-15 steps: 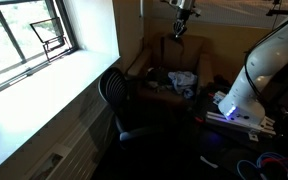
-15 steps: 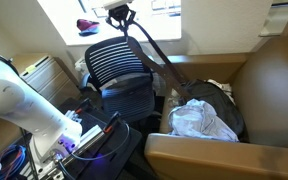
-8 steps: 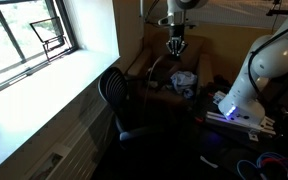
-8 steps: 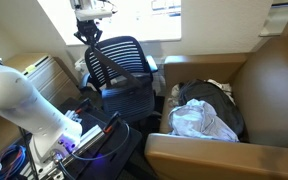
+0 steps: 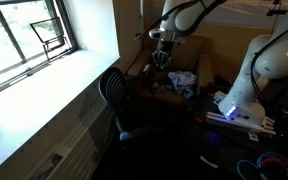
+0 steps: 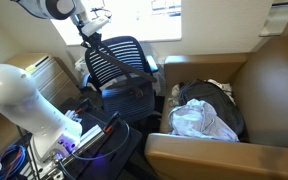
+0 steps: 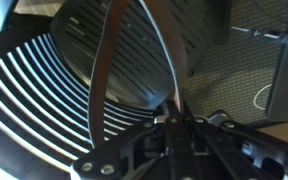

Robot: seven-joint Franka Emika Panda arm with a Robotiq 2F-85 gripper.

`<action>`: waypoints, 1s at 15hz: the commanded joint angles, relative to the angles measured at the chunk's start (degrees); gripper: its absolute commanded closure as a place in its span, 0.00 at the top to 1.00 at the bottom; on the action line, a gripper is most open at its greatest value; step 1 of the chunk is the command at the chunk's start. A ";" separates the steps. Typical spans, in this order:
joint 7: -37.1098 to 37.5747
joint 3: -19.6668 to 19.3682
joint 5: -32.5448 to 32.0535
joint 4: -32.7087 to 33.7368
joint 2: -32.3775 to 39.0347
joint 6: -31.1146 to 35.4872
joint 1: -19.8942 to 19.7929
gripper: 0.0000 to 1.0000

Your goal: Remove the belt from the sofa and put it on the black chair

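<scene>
My gripper (image 7: 174, 118) is shut on the belt (image 7: 106, 55). In the wrist view the belt runs up from the jaws as two thin brown straps in front of the black chair's slatted back (image 7: 39, 95). In the second exterior view the gripper (image 6: 92, 30) (image 5: 160, 58) hangs just above the top of the black office chair (image 6: 119, 65) (image 5: 114, 95), off to the side of the brown sofa (image 6: 274, 80) (image 5: 192, 52). The belt dangles over the chair back (image 6: 106, 55). Its lower end is hard to make out.
A crumpled white cloth (image 6: 199, 120) (image 5: 182, 82) lies on a dark bag on the sofa seat. The robot's white base (image 6: 24, 100) (image 5: 246, 90) and cables stand beside the chair. A window and wide sill (image 5: 44, 70) run along one wall.
The gripper has carried the belt away from the sofa and come down to just above the chair back. The belt now hangs over the chair, no longer stretched back to the sofa.
</scene>
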 commanded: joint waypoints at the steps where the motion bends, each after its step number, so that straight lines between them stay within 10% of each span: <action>1: -0.55 0.61 10.20 3.41 9.36 15.79 3.67 0.01; 4: -4.62 0.39 25.35 6.95 17.51 30.50 9.31 0.01; 5: -6.10 1.46 30.21 8.75 19.92 34.22 9.68 0.30; 6: -2.95 0.99 23.71 4.50 14.45 28.68 8.24 0.06; 8: -4.03 1.27 28.01 7.00 18.66 32.93 9.92 0.18; 9: -4.03 1.28 28.28 7.79 19.74 33.27 10.08 0.49; 11: 2.87 1.96 15.85 4.43 20.85 32.43 4.78 0.55; 15: 10.42 -20.05 -4.39 2.39 23.65 27.44 14.83 0.82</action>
